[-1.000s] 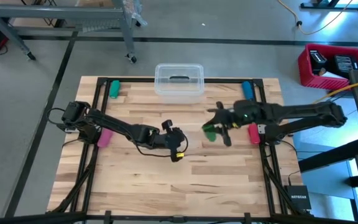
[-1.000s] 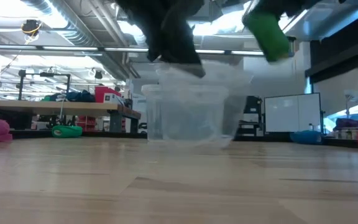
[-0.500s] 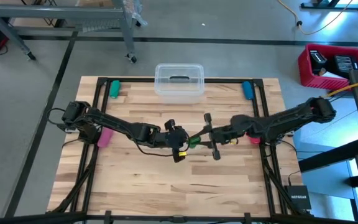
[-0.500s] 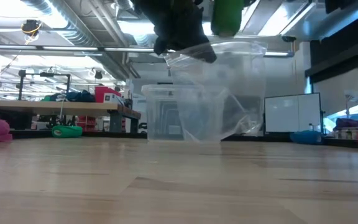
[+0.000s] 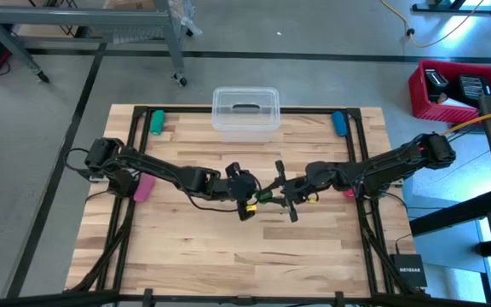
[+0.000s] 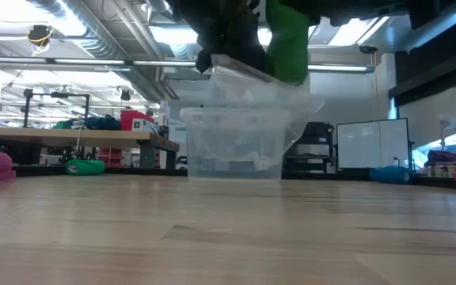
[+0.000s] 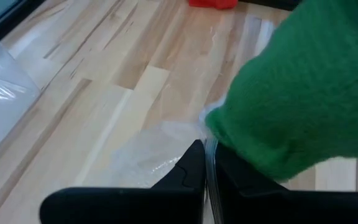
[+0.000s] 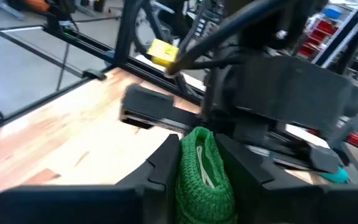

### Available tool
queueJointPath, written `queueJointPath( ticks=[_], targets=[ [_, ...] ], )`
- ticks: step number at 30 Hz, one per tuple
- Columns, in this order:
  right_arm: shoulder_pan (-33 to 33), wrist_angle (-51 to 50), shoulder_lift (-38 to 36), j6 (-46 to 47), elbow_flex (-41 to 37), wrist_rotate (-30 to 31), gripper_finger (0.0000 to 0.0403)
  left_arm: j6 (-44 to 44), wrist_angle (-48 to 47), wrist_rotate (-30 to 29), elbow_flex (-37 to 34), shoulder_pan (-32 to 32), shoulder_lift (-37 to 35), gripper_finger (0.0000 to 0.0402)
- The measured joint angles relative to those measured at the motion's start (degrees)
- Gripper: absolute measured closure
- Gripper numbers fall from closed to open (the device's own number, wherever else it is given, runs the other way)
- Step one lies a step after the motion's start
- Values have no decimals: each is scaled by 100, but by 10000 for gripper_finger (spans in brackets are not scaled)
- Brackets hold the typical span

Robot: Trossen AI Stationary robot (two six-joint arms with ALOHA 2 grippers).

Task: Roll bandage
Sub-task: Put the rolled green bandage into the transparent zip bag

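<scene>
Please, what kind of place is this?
Probably a robotics lab or workshop: a wooden table with two mounted arms, exposed ceiling ducts, and workbenches in the room behind.

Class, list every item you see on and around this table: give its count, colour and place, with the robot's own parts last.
Green bandage roll: one, green, held above the table's middle in the right claw.
Clear plastic bag: one, transparent, hanging from the left claw.
Clear box: one, transparent, far edge, centre.
Small rolls: green far left, blue far right, pink left side.
Red crate: one, on the floor, right.
Left claw: shut on the bag.
Right claw: part open, holding the roll.
</scene>
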Motion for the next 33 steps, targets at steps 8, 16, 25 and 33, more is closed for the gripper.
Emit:
queueJointPath(
  ticks=[8,16,25,33],
  targets=[
    [33,-225,2,-28,0,-169,306,-106,41,-2,0,137,-6,399],
    [32,-137,3,-432,0,74,306,-149,362,-4,0,131,-12,399],
    [39,-237,6,-1290,0,257,306,-211,459,75,-1,133,-25,399],
    [43,-993,-2,-1128,9,668,306,-245,747,220,-8,70,-75,399]
  ],
)
